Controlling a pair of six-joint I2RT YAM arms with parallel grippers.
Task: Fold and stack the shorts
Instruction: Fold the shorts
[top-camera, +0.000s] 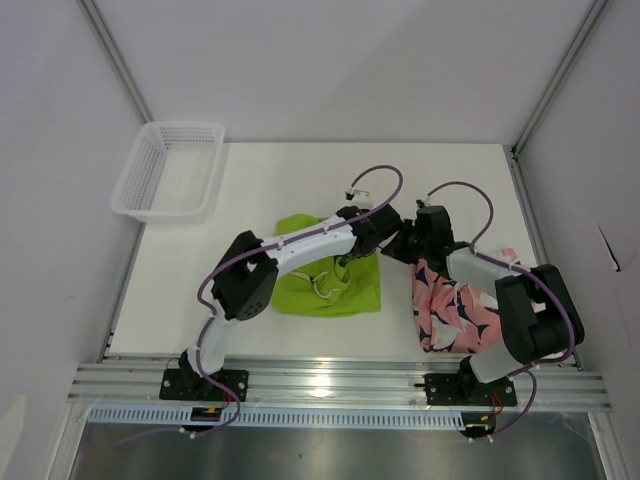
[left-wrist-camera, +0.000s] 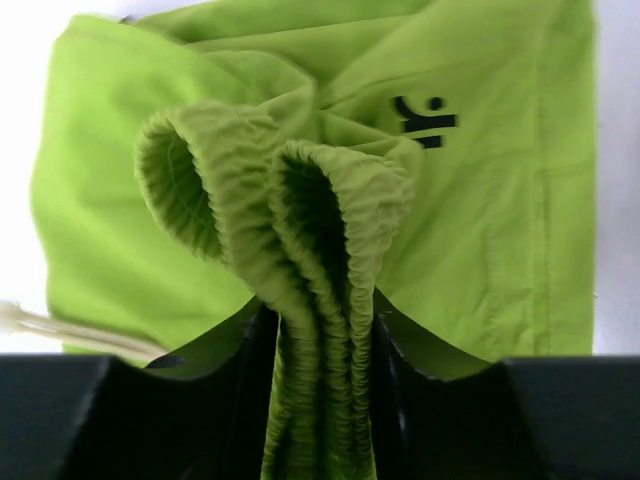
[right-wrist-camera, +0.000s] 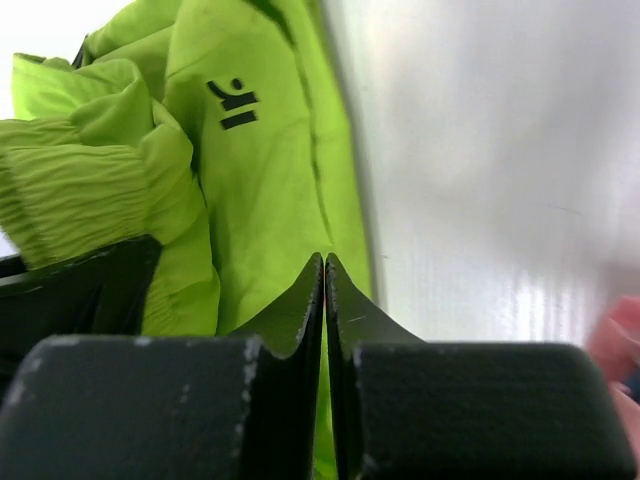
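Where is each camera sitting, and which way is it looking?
Top: high behind, looking down at the table, left arm, right arm, pink shorts.
Left wrist: on the left arm, looking past the left gripper pinching the green shorts.
Right wrist: likewise, past the shut right gripper at the table.
Both wrist views share the green shorts' logo.

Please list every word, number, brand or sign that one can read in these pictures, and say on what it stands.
No word or number can be read.
On the lime green shorts: one small dark logo, a figure-like mark over a bar, no letters.
On the pink shorts: only a printed pattern.
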